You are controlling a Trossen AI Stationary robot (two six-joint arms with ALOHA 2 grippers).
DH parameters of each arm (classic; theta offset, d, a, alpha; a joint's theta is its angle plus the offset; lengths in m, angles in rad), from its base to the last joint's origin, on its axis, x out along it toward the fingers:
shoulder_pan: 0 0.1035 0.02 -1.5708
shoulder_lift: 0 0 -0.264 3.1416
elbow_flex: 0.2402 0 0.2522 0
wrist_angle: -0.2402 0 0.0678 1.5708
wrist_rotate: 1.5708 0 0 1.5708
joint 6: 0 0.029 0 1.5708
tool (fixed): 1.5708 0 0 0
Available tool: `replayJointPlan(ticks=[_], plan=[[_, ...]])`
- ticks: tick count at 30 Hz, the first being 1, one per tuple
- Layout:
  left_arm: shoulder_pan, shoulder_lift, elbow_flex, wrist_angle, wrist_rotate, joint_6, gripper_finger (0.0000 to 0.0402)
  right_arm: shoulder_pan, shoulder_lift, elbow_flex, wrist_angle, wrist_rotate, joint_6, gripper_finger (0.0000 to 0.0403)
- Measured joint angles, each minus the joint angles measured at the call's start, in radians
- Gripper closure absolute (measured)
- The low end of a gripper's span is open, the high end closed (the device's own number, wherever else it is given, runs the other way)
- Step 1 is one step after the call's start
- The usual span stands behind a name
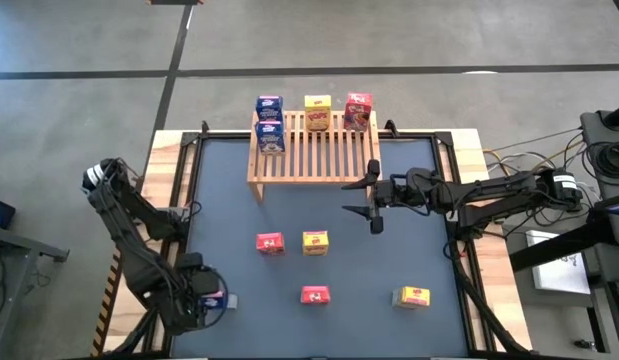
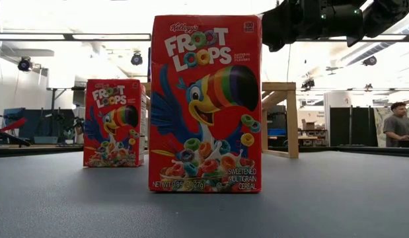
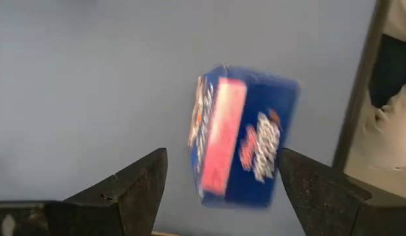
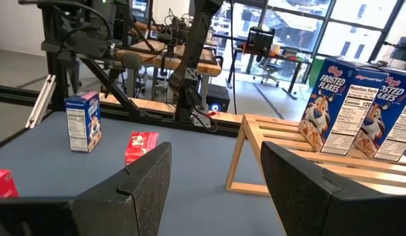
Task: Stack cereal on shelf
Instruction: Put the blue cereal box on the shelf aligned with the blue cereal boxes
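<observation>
Dark tabletop (image 1: 239,200), shelf (image 1: 311,150) bearing apparently four cereal boxes (image 1: 270,137)

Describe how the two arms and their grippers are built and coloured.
Both arms are dark, almost black, jointed links with cables running along them. The left arm has a white-marked joint near its base; the right arm has a similar pale band near its base. The left gripper and the right gripper each carry two broad, wedge-shaped matte black fingers.
</observation>
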Motion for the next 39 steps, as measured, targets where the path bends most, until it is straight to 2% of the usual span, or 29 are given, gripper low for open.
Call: replayJointPlan(ticks=[8, 21, 33, 39], plan=[[0.0, -0.001, 0.032, -0.012, 0.0, -0.002, 0.0128, 0.0, 0.0, 0.0, 0.001, 0.0, 0.016, 0.0179], [0.0, 0.036, -0.029, 0.038, -0.001, 0.02, 0.0132, 0.0, 0.0, 0.0, 0.001, 0.0, 0.019, 0.0179], [0.0, 0.037, -0.04, 0.04, -0.002, 0.039, 0.0211, 0.0, 0.0, 0.0, 0.001, 0.0, 0.019, 0.0179], [0.001, 0.032, -0.04, 0.04, -0.008, 0.039, 0.0235, 0.0, 0.0, 0.0, 0.001, 0.0, 0.019, 0.0179]])
